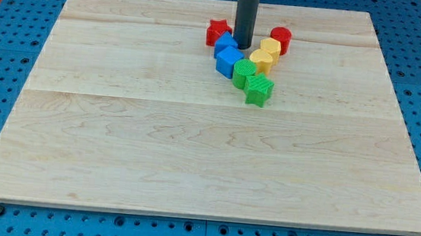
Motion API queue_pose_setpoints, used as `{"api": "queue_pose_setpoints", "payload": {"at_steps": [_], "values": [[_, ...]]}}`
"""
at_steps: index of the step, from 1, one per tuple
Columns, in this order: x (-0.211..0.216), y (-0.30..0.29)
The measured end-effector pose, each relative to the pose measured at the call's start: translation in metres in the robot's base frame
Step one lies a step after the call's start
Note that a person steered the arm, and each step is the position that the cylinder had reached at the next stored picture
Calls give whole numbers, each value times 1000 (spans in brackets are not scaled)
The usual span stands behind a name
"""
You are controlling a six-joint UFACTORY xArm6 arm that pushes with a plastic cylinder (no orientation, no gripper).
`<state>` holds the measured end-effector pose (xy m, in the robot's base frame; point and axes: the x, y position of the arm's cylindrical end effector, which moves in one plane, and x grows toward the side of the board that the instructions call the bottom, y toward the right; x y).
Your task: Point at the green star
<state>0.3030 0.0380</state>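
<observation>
The green star (259,89) lies on the wooden board (118,125), at the lower right end of a tight cluster near the view's top centre. A second green block (243,72) touches it on its upper left. My tip (243,47) is the end of the dark rod coming down from the view's top. It stands inside the cluster, between the blue blocks and the yellow blocks, up and to the left of the green star and apart from it.
Two blue blocks (228,56) sit left of my tip, with a red star (218,32) above them. Two yellow blocks (265,55) and a red cylinder (281,37) sit to the right. A blue pegboard (3,39) surrounds the board.
</observation>
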Motion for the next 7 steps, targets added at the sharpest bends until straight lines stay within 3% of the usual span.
{"api": "queue_pose_setpoints", "payload": {"at_steps": [1,4,6,7], "values": [[-5,4],[-81,16],[-76,119],[-71,141]]}}
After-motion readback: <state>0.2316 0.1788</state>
